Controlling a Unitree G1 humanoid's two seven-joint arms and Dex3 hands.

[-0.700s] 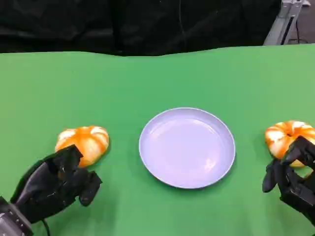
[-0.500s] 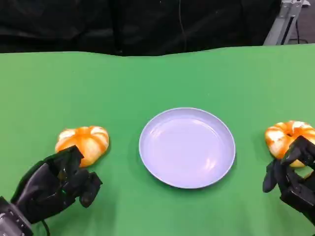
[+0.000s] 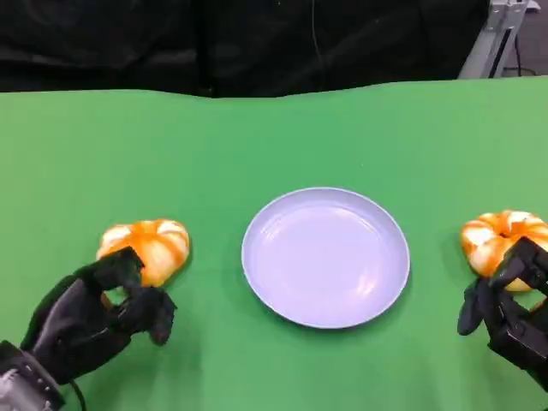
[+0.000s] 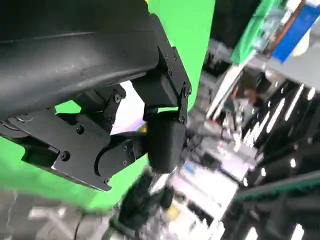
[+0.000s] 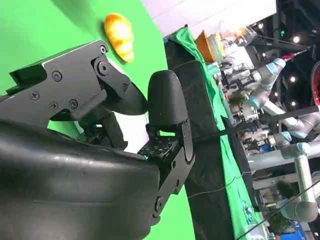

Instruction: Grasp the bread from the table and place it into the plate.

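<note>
Bread (image 3: 145, 248) lies at the frame's lower left on the green counter (image 3: 257, 137), left of the empty plate (image 3: 325, 257). Just below it, the left robot hand (image 3: 94, 312) is just starting to spread its fingers, likely readying a grasp. The right robot hand (image 3: 507, 304), lower right, stays curled beside another loaf (image 3: 501, 238), unheld.

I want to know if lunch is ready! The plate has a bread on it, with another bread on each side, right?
Not quite: in the head view the plate holds nothing. The left bread and the right bread lie on the table.
</note>
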